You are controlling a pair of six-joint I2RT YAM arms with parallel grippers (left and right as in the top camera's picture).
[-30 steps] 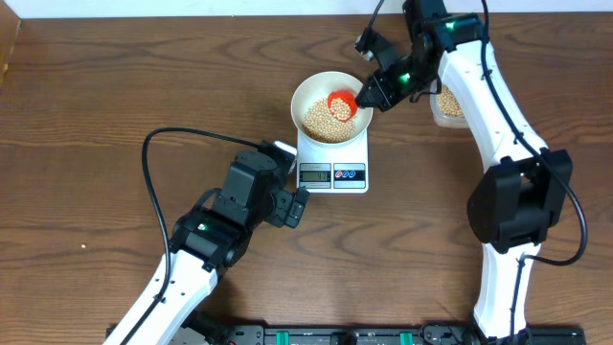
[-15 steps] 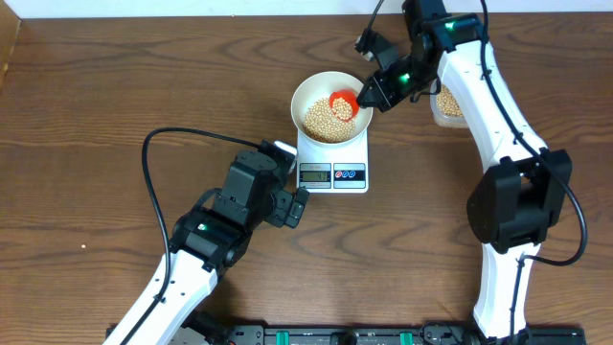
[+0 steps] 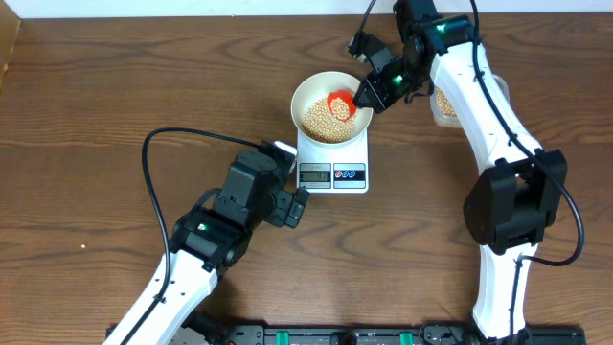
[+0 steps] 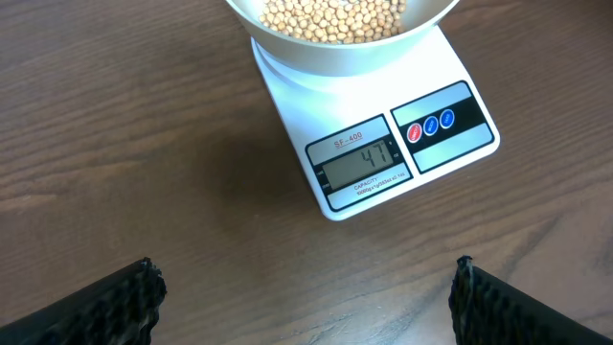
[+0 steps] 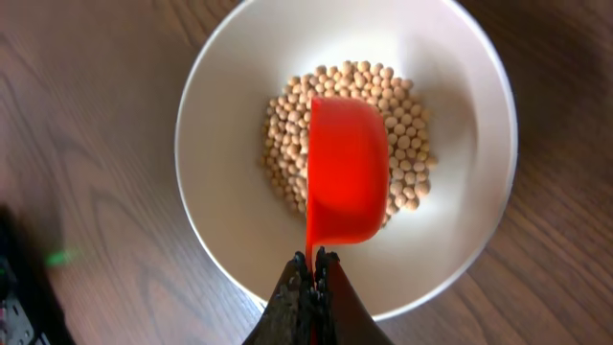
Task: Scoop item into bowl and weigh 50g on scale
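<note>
The white bowl (image 3: 303,89) stands on the white scale (image 3: 332,174), holding a heap of pale-tan beans (image 3: 322,121). My right gripper (image 3: 365,95) is shut on the thin handle of an orange scoop (image 3: 340,101), which hangs over the beans inside the bowl. In the right wrist view the scoop (image 5: 347,172) shows its smooth outside above the beans (image 5: 407,125), and the bowl's rim (image 5: 218,88) rings them, with the right gripper (image 5: 314,264) pinching the handle. My left gripper (image 3: 293,180) is open beside the scale's front left. The left wrist view shows the scale (image 4: 383,163) reading 47, the bowl (image 4: 335,53) and empty jaws (image 4: 306,297).
A clear plastic tub (image 3: 448,103) with more beans sits at the back right, partly hidden behind my right arm. A black cable (image 3: 158,153) loops over the brown wooden table (image 3: 96,115) on the left.
My right arm has shifted slightly left and back, carrying the scoop a little further over the bowl. The left arm has not moved.
</note>
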